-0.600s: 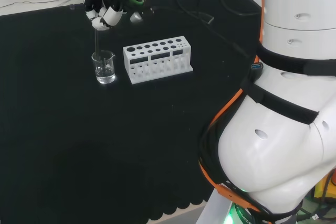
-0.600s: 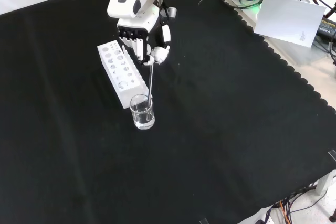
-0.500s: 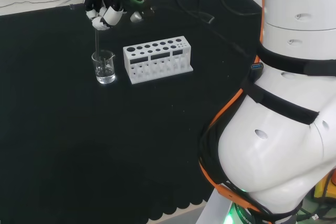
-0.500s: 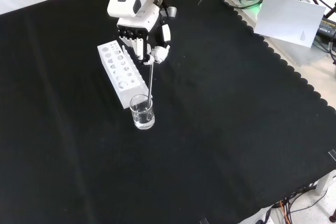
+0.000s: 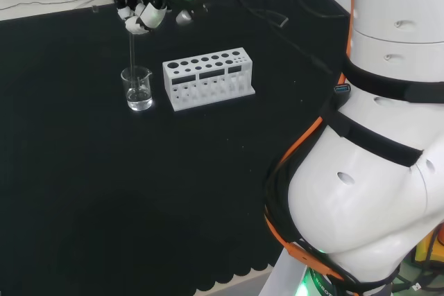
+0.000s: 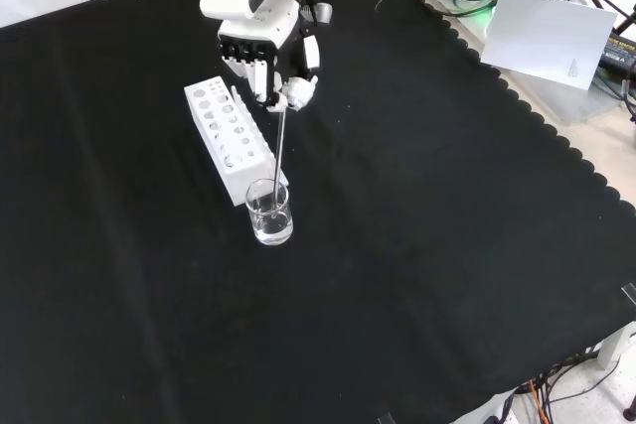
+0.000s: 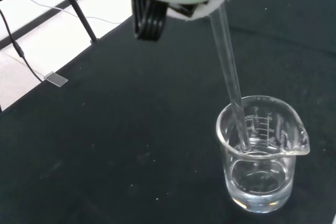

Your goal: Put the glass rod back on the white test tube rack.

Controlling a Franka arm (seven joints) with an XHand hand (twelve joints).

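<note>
— Glass rod [image 6: 281,151]: where is it?

— Pinched at its top end in the curled fingers [image 6: 266,74] of the hand [image 6: 260,42], hanging below them, its tip inside the beaker [image 6: 269,212] above the water.

— How will it handle?

— Probably light, stiff, slippery and breakable; a high grip lets it swing.

— And the rack [image 6: 230,135]?

— Just beside the fingers, behind the beaker.

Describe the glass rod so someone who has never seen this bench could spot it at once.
Find the white test tube rack on the black cloth; in the front view a small clear beaker stands just below its near end. The glass rod is the thin clear stick rising from that beaker into the curled fingers of the hand. Nothing else there is as long and slender.
</note>
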